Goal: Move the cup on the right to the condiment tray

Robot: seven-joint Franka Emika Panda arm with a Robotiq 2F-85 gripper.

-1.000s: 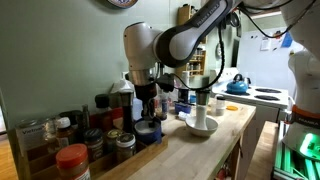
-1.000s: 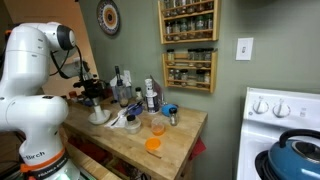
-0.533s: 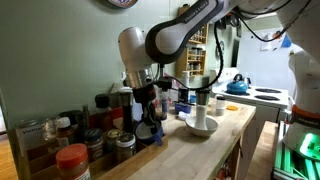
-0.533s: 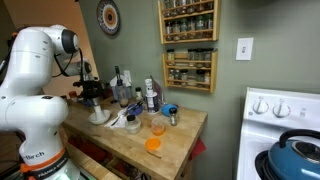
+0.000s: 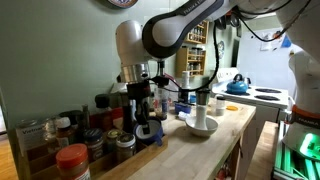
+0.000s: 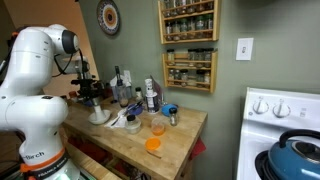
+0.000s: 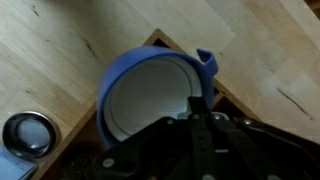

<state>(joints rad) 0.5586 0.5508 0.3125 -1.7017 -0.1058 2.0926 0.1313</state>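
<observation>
**A:** Start at the claw. What is it doing?

**B:** In the wrist view the gripper (image 7: 203, 106) comes in from the bottom edge. Its jaws are drawn narrow over the wall of the cup (image 7: 150, 95), with one finger inside the pale bowl. It is pinching the rim on the right side.

**A:** And which way does the cup point?

**B:** It is tilted, with the mouth open towards the camera, so its long axis leans away from the vertical. A small blue tab on the rim points to the upper right of that frame, just beside the claw.

**A:** Where is it in the scene?

**B:** In an exterior view the gripper (image 5: 146, 120) hangs down at centre frame with the cup (image 5: 150, 133) under it. That puts it at the right-hand end of the condiment tray (image 5: 28, 160), next to the jars. The wrist view shows a corner of wooden edging (image 7: 232, 95) right behind the cup. I cannot tell whether the cup is touching wood or held just above it.

**A:** What is further out?

**B:** A round metal jar lid (image 7: 25, 133) sits at the lower left of the wrist view. To the right on the wooden counter (image 5: 215, 150), well apart, a white bowl (image 5: 201, 125) holds a narrow white item (image 5: 201, 101).
</observation>
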